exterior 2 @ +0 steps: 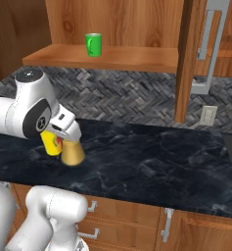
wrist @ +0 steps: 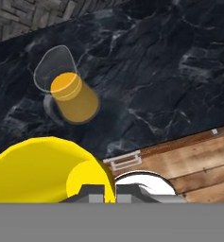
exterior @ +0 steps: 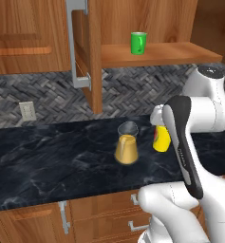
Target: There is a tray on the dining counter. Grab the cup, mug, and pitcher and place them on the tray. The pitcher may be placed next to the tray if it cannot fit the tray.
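Pitcher (exterior: 127,148) sits upright on the black marble-look counter (exterior: 47,161) with wooden drawer fronts below, roughly mid-depth on the top. Body is an amber-yellow cone, wide at the base, narrowing up into a greyish clear neck and spout. In the hand view the pitcher (wrist: 68,97) is seen from above at an angle, clear spout rim pointing away from the camera, standing free on the marble.

Just right of it in the left base view is the cup (exterior: 161,138): small yellow handleless tumbler with a red mark on its side, close beside the pitcher but not touching as far as I can tell. Its upper part is hidden behind the arm's hand. From the right base view, cup (exterior 2: 52,142) and pitcher (exterior 2: 72,153) overlap, so the gap isn't readable there. Hand view has the cup (wrist: 47,170) huge and close, its yellow wall right against the finger tips.

Gripper (wrist: 111,193) is down at the cup, jaws pulled close together and clamped on the cup wall.

Arm: forearm folded across in front of the counter edge, wrist bent down, hand tipped over the cup.

Up on the open wooden shelf (exterior: 180,51) above the herringbone backsplash, the green mug (exterior: 138,42) stands upright with its loop handle showing, well apart from everything below.
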